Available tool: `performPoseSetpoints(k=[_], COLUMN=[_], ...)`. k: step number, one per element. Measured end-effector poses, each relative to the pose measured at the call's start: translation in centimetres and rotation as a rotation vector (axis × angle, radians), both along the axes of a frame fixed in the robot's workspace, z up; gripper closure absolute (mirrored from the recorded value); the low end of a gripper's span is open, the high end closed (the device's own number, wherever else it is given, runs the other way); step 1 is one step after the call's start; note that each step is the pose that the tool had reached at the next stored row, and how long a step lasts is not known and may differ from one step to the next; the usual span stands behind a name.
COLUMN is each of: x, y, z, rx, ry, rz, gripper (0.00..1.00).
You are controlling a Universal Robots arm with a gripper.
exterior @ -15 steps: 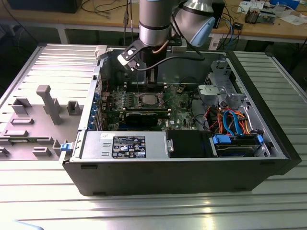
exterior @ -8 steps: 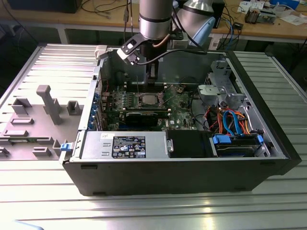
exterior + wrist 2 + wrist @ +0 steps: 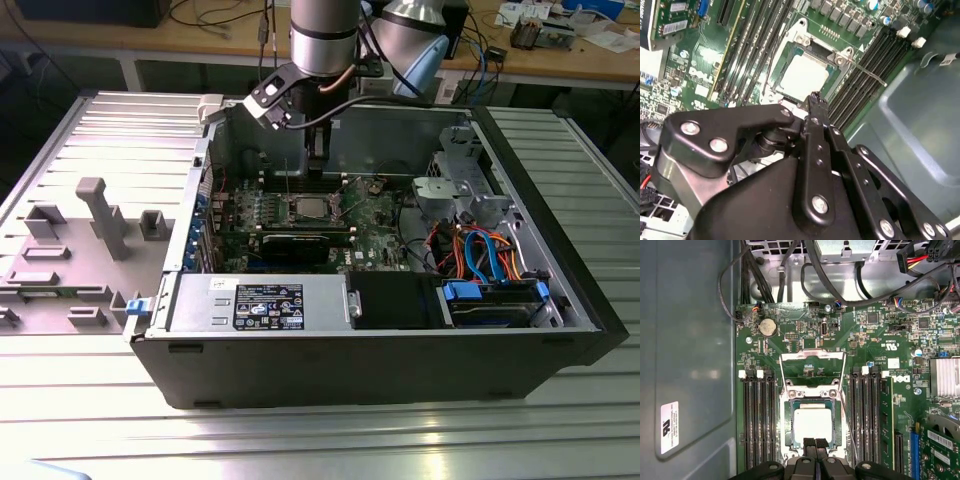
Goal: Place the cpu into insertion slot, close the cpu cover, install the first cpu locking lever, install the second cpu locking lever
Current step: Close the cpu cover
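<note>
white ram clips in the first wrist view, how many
4: two clips on one side of the cpu, two on the other. The gripper may hide more.

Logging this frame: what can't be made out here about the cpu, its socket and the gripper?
1. First wrist view: the gripper covers the near edge of the insertion slot.
2. Second wrist view: the gripper's tip overlaps the slot's rim, so whether they touch or stand apart cannot be told.
3. Exterior view: the cpu is too small to show whether it sits flat.
</note>
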State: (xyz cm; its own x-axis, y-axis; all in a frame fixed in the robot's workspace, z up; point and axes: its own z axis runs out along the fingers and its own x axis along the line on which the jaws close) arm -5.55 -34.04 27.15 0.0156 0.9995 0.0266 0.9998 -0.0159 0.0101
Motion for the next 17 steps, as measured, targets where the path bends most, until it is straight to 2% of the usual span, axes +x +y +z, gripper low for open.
performPoseSetpoints(k=[8,13,17], x=[0.09,1.14,1.19], y=[0.0,0.05,0.05], z=[0.03,0.02,0.02], rx=[-0.0002,0.0,0.0], ry=[0.0002,0.0001,0.0], rz=[0.0,0.001,0.001], gripper=[0.89,0.89,0.89])
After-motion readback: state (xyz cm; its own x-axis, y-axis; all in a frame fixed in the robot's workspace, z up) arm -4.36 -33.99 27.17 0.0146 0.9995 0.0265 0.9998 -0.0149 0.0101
